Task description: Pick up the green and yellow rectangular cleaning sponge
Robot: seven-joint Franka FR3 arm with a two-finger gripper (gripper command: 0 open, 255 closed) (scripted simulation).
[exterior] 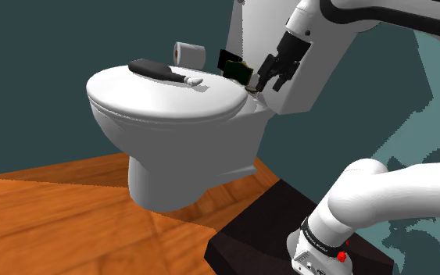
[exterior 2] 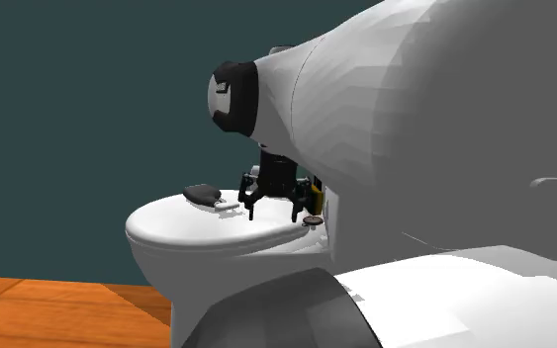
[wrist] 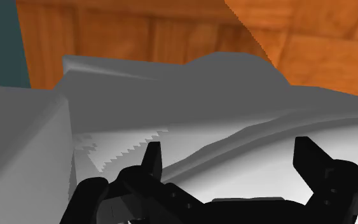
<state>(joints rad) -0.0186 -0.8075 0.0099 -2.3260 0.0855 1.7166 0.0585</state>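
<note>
Behind the toilet lid (exterior: 163, 100): my tool (exterior: 263, 83), jaws apart, beside the sponge (exterior: 236, 69).
Likely light, squashy; I would pinch its broad faces.

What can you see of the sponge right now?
The sponge is a rectangular block, dark green with a thin yellow layer along one face. It stands on edge at the back of the toilet lid, by the tank. The gripper hangs just to its right in the shoulder view, jaws open and not around it. Whether the sponge touches the tank is unclear.
</note>
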